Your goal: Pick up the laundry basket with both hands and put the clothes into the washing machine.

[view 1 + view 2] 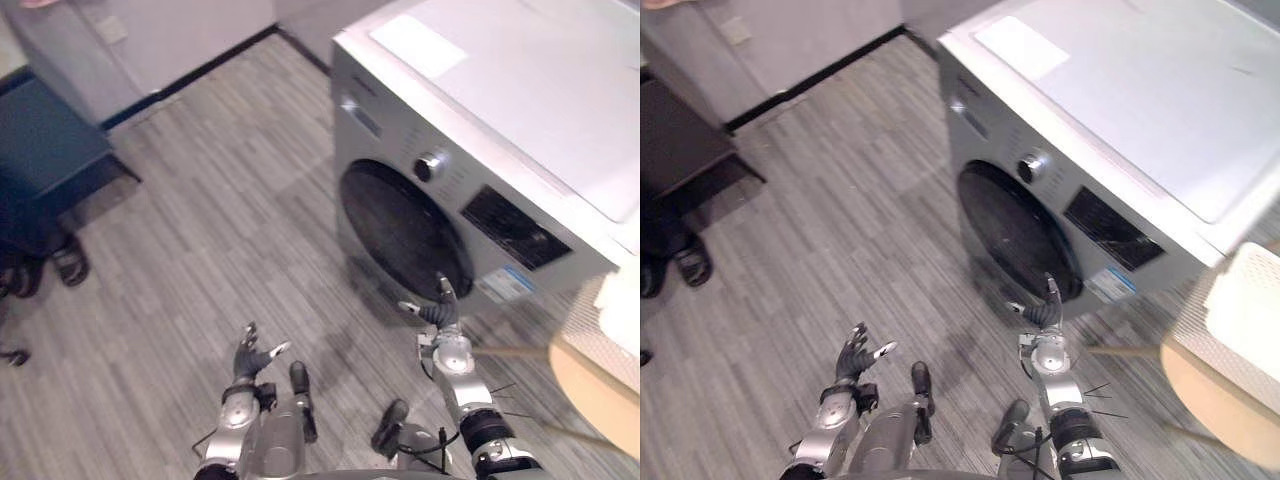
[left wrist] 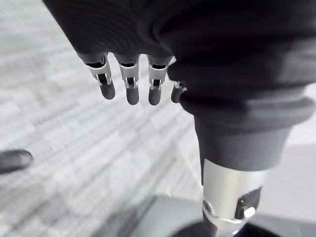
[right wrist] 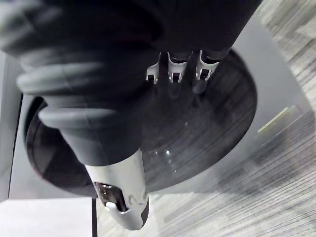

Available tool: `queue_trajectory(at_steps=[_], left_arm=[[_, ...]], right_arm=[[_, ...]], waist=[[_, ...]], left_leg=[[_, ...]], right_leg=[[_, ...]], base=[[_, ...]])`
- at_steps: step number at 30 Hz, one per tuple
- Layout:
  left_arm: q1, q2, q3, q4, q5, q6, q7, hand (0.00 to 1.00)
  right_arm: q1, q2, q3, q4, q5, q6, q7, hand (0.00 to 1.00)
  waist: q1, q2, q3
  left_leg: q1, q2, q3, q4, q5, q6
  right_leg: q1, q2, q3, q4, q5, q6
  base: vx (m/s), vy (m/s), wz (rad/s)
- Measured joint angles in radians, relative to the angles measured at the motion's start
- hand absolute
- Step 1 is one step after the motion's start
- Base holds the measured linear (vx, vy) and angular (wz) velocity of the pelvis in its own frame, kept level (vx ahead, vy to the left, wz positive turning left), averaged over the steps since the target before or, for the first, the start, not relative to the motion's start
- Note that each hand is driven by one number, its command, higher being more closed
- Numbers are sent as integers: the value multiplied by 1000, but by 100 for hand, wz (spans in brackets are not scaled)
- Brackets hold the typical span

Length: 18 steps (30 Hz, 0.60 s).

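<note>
The silver washing machine [image 1: 480, 120] stands at the upper right, its dark round door [image 1: 400, 228] closed. A white mesh basket [image 1: 600, 335] with pale cloth in it shows at the right edge, resting on a tan round surface [image 1: 590, 390]. My right hand [image 1: 441, 312] is open, fingers straight, just in front of the door's lower edge; in the right wrist view its fingers [image 3: 176, 69] point at the door glass [image 3: 212, 128]. My left hand [image 1: 251, 357] hovers open over the floor at the lower left, its fingers [image 2: 127, 84] straight and holding nothing.
A dark blue cabinet [image 1: 45, 150] stands at the upper left, with a person's sandalled foot [image 1: 68, 262] beside it. A wall with a black skirting [image 1: 190, 75] runs along the back. Grey plank floor [image 1: 220, 230] lies between cabinet and machine. A thin wooden bar [image 1: 510, 352] juts out beside my right hand.
</note>
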Motion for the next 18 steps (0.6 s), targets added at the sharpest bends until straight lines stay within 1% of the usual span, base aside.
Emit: queue_trajectory(at_steps=[1, 2, 3, 4, 5, 6, 7, 8, 9, 10, 11, 12, 13, 14, 15, 16, 17, 18], left_arm=[[2, 10, 31, 49, 13, 13, 0, 0], [6, 8, 43, 68, 18, 16, 0, 0], [20, 0, 59, 92, 39, 25, -2, 0], [50, -1, 60, 112, 54, 34, -11, 0], [61, 1, 60, 121, 63, 36, -17, 0], [81, 18, 61, 124, 75, 38, -20, 0], [75, 41, 61, 139, 82, 38, -23, 0], [63, 57, 65, 151, 82, 40, -24, 0], [48, 65, 67, 163, 82, 40, -23, 0], [5, 68, 71, 186, 82, 40, -22, 0], [-10, 62, 71, 189, 82, 40, -23, 0], [-30, 55, 72, 194, 82, 37, -22, 0], [-42, 44, 74, 201, 83, 32, -23, 0], [-42, 32, 74, 204, 83, 30, -23, 0], [-41, 25, 74, 212, 83, 31, -23, 0], [-39, 7, 76, 221, 83, 32, -23, 0], [-30, -9, 81, 217, 83, 31, -23, 0], [-28, -21, 96, 218, 83, 32, -23, 0]], right_arm=[[24, 14, -24, 33, -10, -6, 13, 0], [46, 18, -35, 49, -18, -11, 19, 0], [112, 20, -63, 76, -48, 8, 50, 0], [204, 13, -83, 88, -55, 21, 73, 0], [248, 13, -97, 85, -57, 27, 82, 0], [323, 9, -105, 88, -25, 42, 131, 0], [349, 10, -108, 100, 5, 45, 152, 0], [351, 10, -103, 94, 18, 44, 167, 0], [351, 10, -102, 86, 13, 43, 167, 0], [350, 8, -97, 65, -16, 40, 152, 0], [350, 7, -93, 52, -28, 40, 146, 0], [351, 8, -91, 30, -45, 39, 145, 0], [351, 9, -88, 16, -52, 39, 146, 0], [351, 10, -88, 10, -68, 38, 146, 0], [352, 10, -88, 11, -75, 39, 146, 0], [349, 5, -89, 11, -76, 39, 151, 0], [340, 7, -86, 11, -76, 39, 152, 0], [324, 5, -84, 10, -71, 39, 154, 0]], waist=[[2, -3, -1], [2, -6, -2], [0, -12, -6], [-7, -13, -12], [-13, -18, -14], [-56, -28, -19], [-96, -23, -18], [-117, -26, -17], [-119, -27, -15], [-114, -30, -12], [-116, -30, -12], [-121, -29, -11], [-130, -37, -12], [-140, -54, -8], [-145, -56, -10], [-139, -49, -14], [-124, -24, -18], [-112, -12, -8]], left_leg=[[3, -12, -12, 33, -32, 9], [4, -20, -18, 64, -59, 12], [21, -33, -28, 120, -120, 20], [55, -46, -48, 139, -167, 29], [66, -60, -62, 140, -182, 33], [92, -72, -101, 140, -197, 43], [101, -57, -149, 136, -203, 43], [102, -42, -173, 125, -200, 49], [106, -37, -187, 118, -199, 48], [129, -31, -217, 103, -201, 45], [141, -31, -235, 95, -203, 42], [160, -32, -259, 90, -206, 33], [191, -46, -298, 90, -216, 12], [211, -67, -343, 104, -242, -5], [215, -73, -370, 122, -263, -15], [224, -59, -409, 146, -297, -31], [220, -36, -409, 179, -308, -46], [179, -22, -380, 269, -306, -47]], right_leg=[[33, -13, -19, -11, -2, 10], [53, -23, -27, -8, -7, 19], [83, -58, -27, 46, -19, 37], [76, -107, -2, 184, -26, 26], [51, -136, 34, 286, -13, -5], [-51, -158, 173, 502, 74, -106], [-143, -93, 306, 584, 1, -58], [-194, -29, 345, 559, -53, -55], [-222, 9, 360, 527, -70, -51], [-262, 87, 400, 388, -75, -43], [-269, 117, 416, 319, -71, -39], [-273, 148, 434, 220, -54, -31], [-266, 165, 469, 93, 2, -27], [-260, 156, 503, 25, 77, -40], [-252, 150, 505, 47, 127, -49], [-246, 155, 478, 106, 143, -94], [-248, 167, 450, 130, 104, -110], [-234, 168, 423, 136, 79, -117]], base=[[257, 123, 50], [231, 113, 42], [264, 140, 34], [222, 127, 33], [202, 161, 57], [270, 100, 78], [315, 59, 86], [286, -26, 54], [238, -49, 48], [204, -65, 51], [269, -123, 76], [292, -154, 103], [368, -222, 141], [307, -221, 140], [336, -293, 132], [352, -312, 93], [390, -290, 84], [441, -321, 73]])
